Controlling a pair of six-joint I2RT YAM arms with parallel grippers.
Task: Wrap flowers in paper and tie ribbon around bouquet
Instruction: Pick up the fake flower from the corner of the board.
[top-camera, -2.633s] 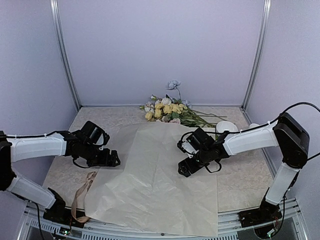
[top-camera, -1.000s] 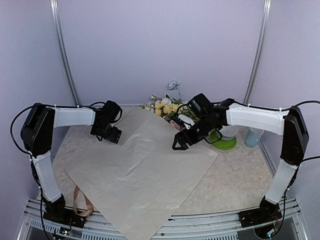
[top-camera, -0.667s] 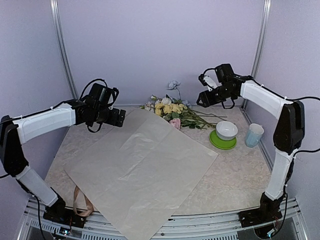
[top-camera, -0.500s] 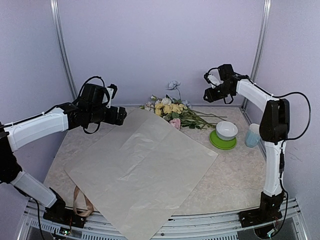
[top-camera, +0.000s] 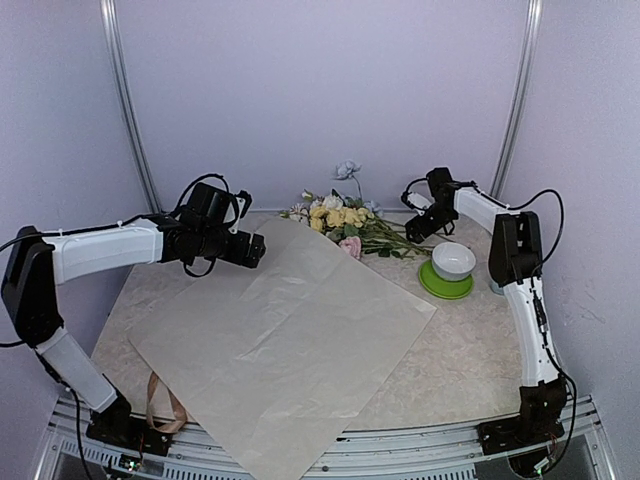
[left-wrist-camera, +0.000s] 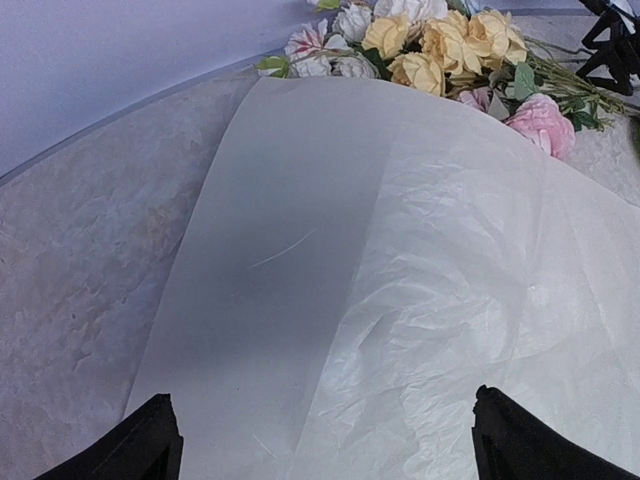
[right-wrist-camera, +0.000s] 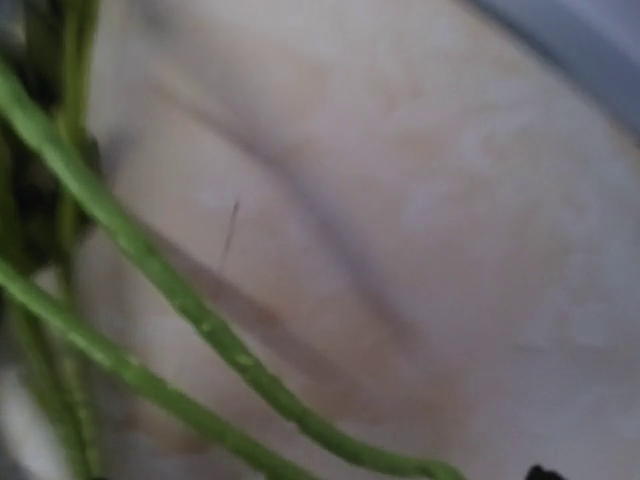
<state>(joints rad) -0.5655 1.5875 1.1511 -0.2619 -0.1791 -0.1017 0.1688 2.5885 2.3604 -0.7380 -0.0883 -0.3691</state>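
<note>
My right pincer (top-camera: 421, 224) sits at the flowers (top-camera: 335, 217), by their stems; it is open. My left pincer (top-camera: 252, 250) gapes empty over the paper (top-camera: 290, 340), at its far edge.

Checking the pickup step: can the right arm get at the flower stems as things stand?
Probably yes. The right tool hangs close over the stem end of the flowers, and stems fill its wrist view. Nothing covers them, and the bowl stands apart.
</note>
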